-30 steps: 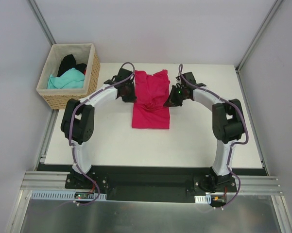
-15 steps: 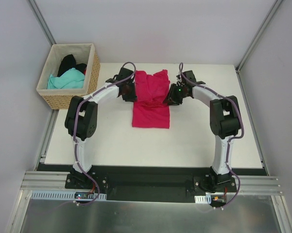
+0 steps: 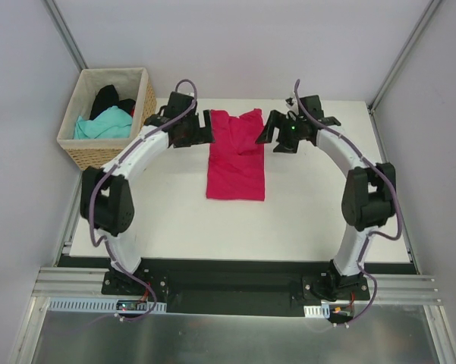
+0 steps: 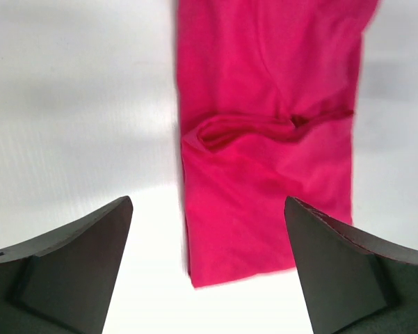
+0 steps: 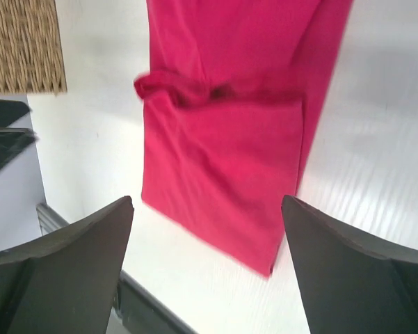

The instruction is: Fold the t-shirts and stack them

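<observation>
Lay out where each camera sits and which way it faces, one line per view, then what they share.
Top external: above and behind the bases, looking down on the table, pink shirt, basket; both arms, left gripper, right gripper show.
Left wrist: on the left arm, looking down at the shirt; its fingers show.
Right wrist: likewise from the right; fingers, basket corner.
Shared: all see the shirt.

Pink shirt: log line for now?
pink shirt: folded lengthwise on table | left end effector: open | right end effector: open | basket: teal shirt, black shirt
</observation>
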`<state>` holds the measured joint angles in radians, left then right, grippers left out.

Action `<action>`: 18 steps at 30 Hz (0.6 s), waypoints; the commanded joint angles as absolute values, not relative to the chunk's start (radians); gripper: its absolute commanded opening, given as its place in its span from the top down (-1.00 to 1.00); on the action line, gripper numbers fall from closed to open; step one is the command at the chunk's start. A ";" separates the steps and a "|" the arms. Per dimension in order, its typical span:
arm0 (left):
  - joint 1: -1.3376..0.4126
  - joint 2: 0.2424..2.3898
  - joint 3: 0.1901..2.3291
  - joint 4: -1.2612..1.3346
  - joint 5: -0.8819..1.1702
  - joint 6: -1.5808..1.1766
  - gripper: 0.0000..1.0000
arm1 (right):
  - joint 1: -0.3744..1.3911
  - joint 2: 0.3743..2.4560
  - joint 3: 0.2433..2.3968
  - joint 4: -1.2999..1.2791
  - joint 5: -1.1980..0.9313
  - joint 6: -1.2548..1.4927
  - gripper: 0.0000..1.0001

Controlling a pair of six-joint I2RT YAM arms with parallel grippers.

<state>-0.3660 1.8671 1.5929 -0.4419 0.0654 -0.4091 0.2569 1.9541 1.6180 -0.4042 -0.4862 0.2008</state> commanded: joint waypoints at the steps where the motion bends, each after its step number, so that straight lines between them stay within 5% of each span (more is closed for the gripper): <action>1: -0.362 1.668 1.455 -0.469 0.237 -0.425 -0.81 | 0.275 1.746 1.424 -0.448 -0.453 0.163 -0.83; 5: -0.362 1.599 1.236 -0.387 0.333 -0.495 -0.72 | 0.310 1.606 1.173 -0.442 -0.391 0.147 -0.79; 12: -0.364 1.636 1.138 -0.129 0.431 -0.623 -0.33 | 0.380 1.546 1.092 -0.341 -0.335 0.209 -0.57; 18: -0.365 1.788 1.236 0.029 0.414 -0.667 -0.45 | 0.393 1.615 1.183 -0.342 -0.298 0.242 -0.94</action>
